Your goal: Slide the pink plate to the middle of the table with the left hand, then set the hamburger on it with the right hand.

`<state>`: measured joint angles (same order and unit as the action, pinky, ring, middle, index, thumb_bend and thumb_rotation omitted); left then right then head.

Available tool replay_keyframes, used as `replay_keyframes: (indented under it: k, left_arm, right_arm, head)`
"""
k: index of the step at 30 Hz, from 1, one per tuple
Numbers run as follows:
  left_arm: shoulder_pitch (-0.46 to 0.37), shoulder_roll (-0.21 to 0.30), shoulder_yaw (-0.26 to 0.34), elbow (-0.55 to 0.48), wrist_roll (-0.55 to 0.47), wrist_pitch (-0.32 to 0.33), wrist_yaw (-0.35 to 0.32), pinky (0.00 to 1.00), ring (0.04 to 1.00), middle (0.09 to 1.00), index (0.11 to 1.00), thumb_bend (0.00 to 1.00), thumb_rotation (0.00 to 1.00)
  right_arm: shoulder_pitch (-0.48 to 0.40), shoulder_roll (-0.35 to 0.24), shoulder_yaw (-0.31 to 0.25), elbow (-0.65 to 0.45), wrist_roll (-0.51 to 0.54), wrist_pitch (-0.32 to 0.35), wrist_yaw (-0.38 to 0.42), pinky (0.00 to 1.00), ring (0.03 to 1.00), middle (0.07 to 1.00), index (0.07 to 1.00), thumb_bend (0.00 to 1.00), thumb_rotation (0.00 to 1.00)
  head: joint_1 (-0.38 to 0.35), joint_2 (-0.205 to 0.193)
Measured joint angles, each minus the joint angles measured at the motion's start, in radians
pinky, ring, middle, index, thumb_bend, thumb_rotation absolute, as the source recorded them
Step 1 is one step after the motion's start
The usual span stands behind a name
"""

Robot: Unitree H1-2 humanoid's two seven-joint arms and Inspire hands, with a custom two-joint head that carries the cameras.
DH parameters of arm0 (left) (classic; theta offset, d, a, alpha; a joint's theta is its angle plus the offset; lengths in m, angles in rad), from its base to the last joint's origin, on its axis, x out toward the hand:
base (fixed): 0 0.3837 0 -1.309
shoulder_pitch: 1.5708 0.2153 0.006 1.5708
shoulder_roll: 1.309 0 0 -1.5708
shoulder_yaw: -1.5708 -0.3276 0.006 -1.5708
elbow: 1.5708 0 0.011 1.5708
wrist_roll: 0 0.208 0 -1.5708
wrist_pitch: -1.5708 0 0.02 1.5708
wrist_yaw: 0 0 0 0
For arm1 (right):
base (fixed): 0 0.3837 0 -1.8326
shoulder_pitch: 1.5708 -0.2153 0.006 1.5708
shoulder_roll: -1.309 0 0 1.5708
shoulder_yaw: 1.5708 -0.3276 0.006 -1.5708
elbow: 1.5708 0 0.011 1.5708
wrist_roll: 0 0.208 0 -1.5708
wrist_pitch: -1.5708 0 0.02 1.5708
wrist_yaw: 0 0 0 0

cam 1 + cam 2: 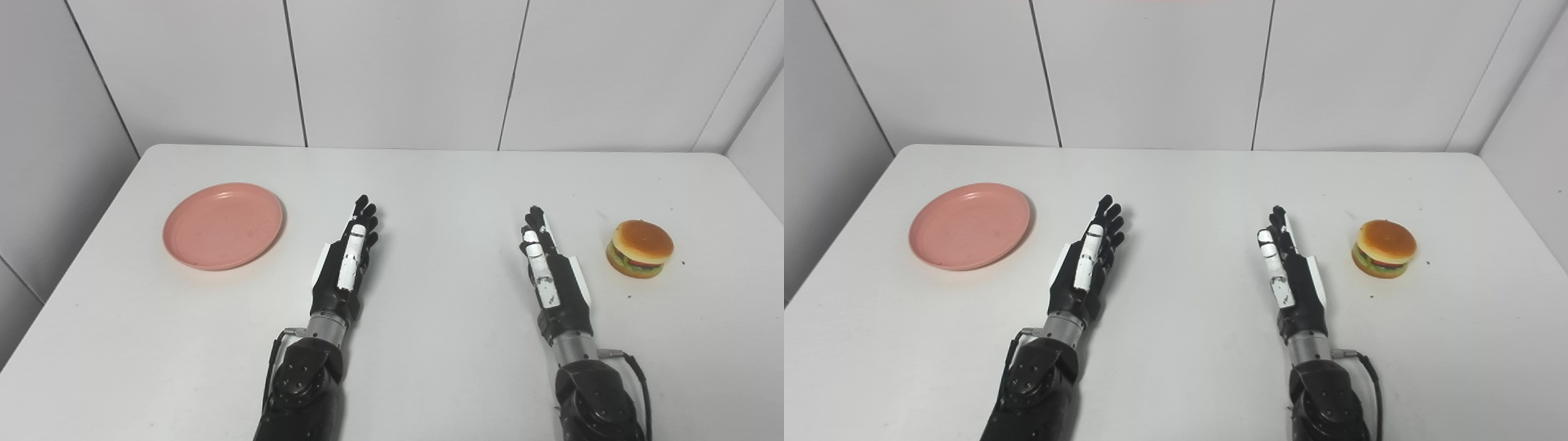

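Observation:
The pink plate [223,225] lies empty on the left side of the white table [441,184]. A hamburger [639,248] with a tan bun sits upright on the right side. My left hand [347,260] rests near the middle of the table, to the right of the plate and apart from it, fingers stretched out and holding nothing. My right hand [548,275] lies a short way left of the hamburger, not touching it, also stretched out and holding nothing.
White panelled walls [398,67] stand close behind the table's far edge and along both sides. The table's left edge runs near the plate. A few small dark specks lie near the hamburger.

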<state>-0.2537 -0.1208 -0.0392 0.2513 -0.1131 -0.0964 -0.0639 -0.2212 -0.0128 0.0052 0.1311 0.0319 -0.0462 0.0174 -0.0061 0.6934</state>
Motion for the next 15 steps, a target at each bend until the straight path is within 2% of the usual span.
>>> replay_keyframes:
  k: [15]
  left_arm:
    - [0.001,0.0,-0.002,-0.002,0.001,0.0,0.0,1.0,1.0,1.0,1.0,0.37,1.0]
  right_arm:
    - [0.0,0.001,0.0,-0.001,0.002,0.0,-0.001,0.99,0.996,1.0,1.0,0.56,0.9]
  head:
    - [0.0,0.0]
